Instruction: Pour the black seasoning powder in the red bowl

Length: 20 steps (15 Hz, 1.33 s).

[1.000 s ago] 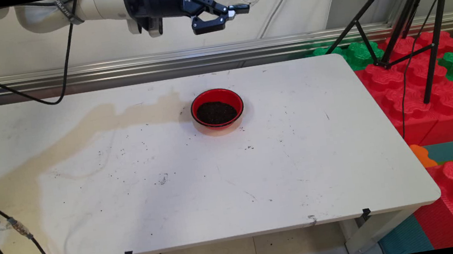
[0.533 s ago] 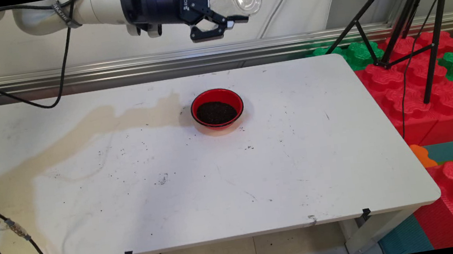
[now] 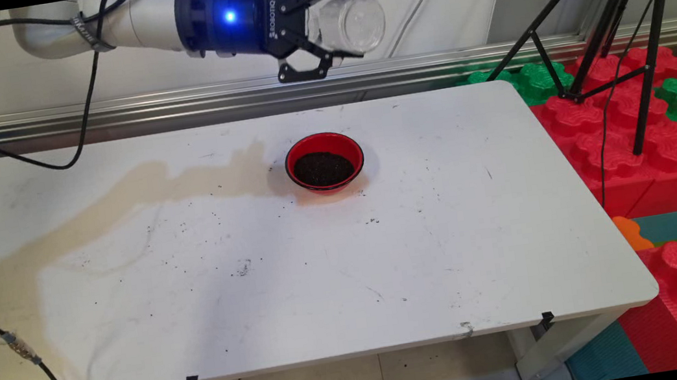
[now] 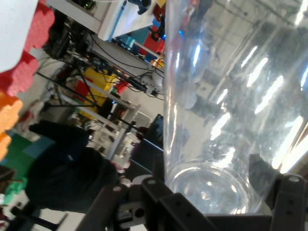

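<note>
Gripping a clear jar point(image 3: 350, 21), your gripper point(image 3: 326, 21) is clamped across its body, high above the table point(image 3: 484, 249). Jar lies sideways, probably so anything inside tips out. Far below sits a red bowl point(image 3: 324, 163) of dark grains. Hand view: glass fills right half of frame; jar contents indiscernible.

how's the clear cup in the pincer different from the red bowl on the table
The clear plastic cup is see-through and looks empty; the red bowl is opaque and holds dark grains. The cup is held high in the pincer, lying on its side, while the bowl stands upright on the white table. The cup is tall and narrow, the bowl low and wide. Both are round, open containers.
</note>
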Each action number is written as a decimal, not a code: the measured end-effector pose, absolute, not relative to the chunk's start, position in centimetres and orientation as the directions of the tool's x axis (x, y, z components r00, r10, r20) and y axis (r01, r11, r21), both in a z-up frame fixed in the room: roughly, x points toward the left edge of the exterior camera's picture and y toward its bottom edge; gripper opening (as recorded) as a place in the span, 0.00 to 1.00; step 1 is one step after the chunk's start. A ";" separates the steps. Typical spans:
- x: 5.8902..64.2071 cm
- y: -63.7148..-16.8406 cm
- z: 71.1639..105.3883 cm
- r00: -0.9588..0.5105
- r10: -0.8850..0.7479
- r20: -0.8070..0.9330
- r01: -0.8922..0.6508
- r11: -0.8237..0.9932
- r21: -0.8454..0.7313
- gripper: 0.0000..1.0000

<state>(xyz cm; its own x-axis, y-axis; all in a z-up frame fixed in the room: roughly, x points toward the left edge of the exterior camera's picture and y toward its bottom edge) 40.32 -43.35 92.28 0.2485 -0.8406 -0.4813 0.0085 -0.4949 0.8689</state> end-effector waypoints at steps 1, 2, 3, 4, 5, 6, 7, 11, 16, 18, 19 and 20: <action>40.4 -43.2 92.1 0.249 -0.856 -0.453 -0.010 -0.470 0.883 0.00; 40.5 -43.1 91.9 0.250 -0.869 -0.426 -0.027 -0.446 0.894 0.00; 40.6 -42.9 91.7 0.250 -0.885 -0.393 -0.047 -0.416 0.908 0.00; 40.7 -42.8 91.6 0.250 -0.897 -0.364 -0.065 -0.391 0.918 0.00; 40.7 -42.8 91.4 0.250 -0.905 -0.345 -0.077 -0.373 0.925 0.00; 40.8 -42.7 91.2 0.250 -0.917 -0.310 -0.098 -0.343 0.934 0.00; 40.9 -42.6 91.0 0.249 -0.927 -0.280 -0.116 -0.316 0.942 0.00; 41.4 -42.4 90.2 0.241 -0.959 -0.153 -0.194 -0.202 0.960 0.00; 42.2 -42.1 88.8 0.211 -0.976 0.051 -0.316 -0.019 0.949 0.00; 42.5 -42.0 88.3 0.193 -0.972 0.132 -0.361 0.055 0.931 0.00; 42.6 -42.0 88.1 0.183 -0.967 0.175 -0.384 0.094 0.918 0.00; 42.8 -42.0 87.8 0.173 -0.962 0.210 -0.404 0.126 0.906 0.00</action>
